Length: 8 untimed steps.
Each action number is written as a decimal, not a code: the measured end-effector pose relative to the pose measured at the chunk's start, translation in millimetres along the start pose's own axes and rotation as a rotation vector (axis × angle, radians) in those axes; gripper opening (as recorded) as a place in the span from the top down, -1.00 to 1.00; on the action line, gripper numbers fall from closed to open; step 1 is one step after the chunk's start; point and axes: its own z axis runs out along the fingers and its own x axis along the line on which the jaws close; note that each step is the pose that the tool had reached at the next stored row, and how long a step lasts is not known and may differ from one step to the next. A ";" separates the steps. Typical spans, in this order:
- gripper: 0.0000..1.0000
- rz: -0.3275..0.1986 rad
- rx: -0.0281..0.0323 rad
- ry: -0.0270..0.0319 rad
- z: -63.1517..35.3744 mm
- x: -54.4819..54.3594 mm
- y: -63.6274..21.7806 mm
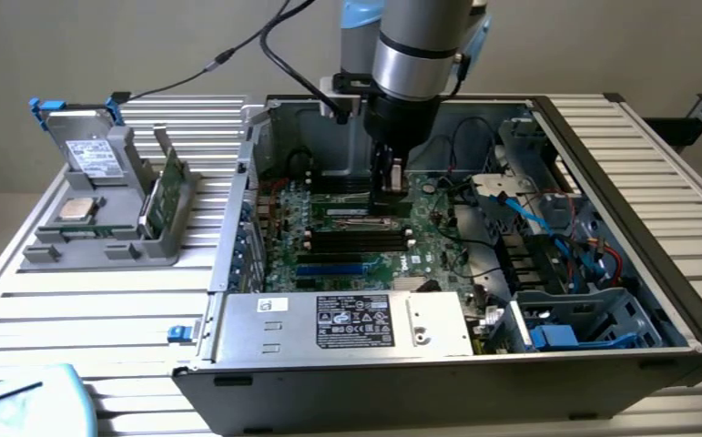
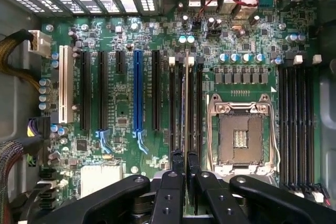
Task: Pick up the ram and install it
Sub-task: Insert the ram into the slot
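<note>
My gripper (image 2: pixel 185 157) is shut on the ram (image 2: pixel 186 103), which I see edge-on as a thin green strip running away from the fingertips (image 2: pixel 177 161). The stick lies along the black memory slots (image 2: pixel 172 108) with white end clips, just beside the open CPU socket (image 2: pixel 240 135). Whether it touches a slot I cannot tell. In the exterior view the gripper (image 1: pixel 387 202) reaches straight down into the open computer case (image 1: pixel 642 273), with the ram (image 1: pixel 389 182) held upright over the green motherboard (image 1: pixel 326 259).
A second bank of black slots (image 2: pixel 296 124) lies on the socket's far side. Expansion slots, one blue (image 2: pixel 138 93) and one white (image 2: pixel 66 85), sit nearby. Cables (image 1: pixel 545 218) and the power supply (image 1: pixel 351 323) crowd the case. A grey rack (image 1: pixel 102 228) outside it holds a green board (image 1: pixel 171 187).
</note>
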 end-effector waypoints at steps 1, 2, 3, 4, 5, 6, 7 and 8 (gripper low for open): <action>0.72 0.000 0.0002 0.0006 1.7 0.0 -0.2; 0.72 0.000 0.0002 0.0015 3.3 -0.1 -0.3; 0.72 0.000 0.0003 0.0024 4.9 -0.1 -0.5; 0.72 0.000 0.0004 0.0039 6.5 -0.1 -0.6; 0.72 0.001 0.0005 0.0057 8.0 -0.1 -0.8; 0.72 0.001 0.0005 0.0075 9.4 -0.2 -0.9; 0.72 0.001 0.0006 0.0097 10.8 -0.2 -1.0; 0.72 0.001 0.0006 0.0123 12.2 -0.2 -1.2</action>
